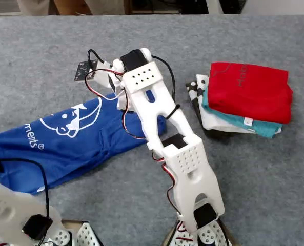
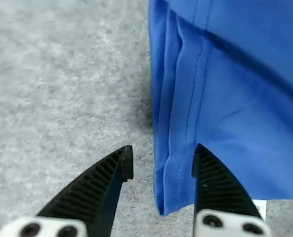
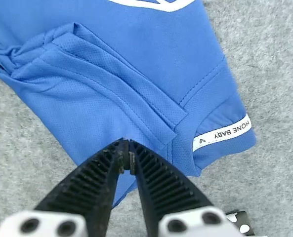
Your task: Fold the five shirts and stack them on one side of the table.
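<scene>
Left gripper (image 2: 163, 148) is partly open at the edge of the blue shirt (image 2: 235, 98) at 9 o'clock; right gripper (image 3: 125, 148) has its tips pressed together; a thin grab may slip.

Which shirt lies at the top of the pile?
The red shirt. It lies folded on the teal shirt and the white shirt below; the blue shirt lies apart from them.

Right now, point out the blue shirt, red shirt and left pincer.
blue shirt (image 1: 80, 144): high view, middle of its body.
red shirt (image 1: 249, 91): high view, top face.
left pincer (image 2: 163, 150): left wrist view, midway between its tips.
</scene>
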{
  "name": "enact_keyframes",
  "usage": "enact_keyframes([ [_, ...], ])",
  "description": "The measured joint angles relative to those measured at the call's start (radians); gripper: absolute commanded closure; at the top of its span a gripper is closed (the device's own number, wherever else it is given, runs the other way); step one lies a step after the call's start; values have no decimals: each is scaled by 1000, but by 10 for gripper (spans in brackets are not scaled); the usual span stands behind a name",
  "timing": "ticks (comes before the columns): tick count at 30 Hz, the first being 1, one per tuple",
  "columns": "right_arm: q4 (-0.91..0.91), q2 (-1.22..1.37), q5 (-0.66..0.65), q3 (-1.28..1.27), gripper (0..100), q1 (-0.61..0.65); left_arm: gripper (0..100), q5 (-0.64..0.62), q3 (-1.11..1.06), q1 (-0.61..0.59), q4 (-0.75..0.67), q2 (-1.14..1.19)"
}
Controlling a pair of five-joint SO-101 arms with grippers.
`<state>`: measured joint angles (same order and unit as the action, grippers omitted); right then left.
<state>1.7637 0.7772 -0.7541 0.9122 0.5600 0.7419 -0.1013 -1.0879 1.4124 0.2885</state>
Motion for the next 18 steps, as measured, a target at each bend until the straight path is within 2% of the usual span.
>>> enact_keyframes([
  [7,0,0,0,0,996,0,791,-6,9,61,0,37],
  [18,0,0,0,0,996,0,791,-48,9,51,-112,46],
])
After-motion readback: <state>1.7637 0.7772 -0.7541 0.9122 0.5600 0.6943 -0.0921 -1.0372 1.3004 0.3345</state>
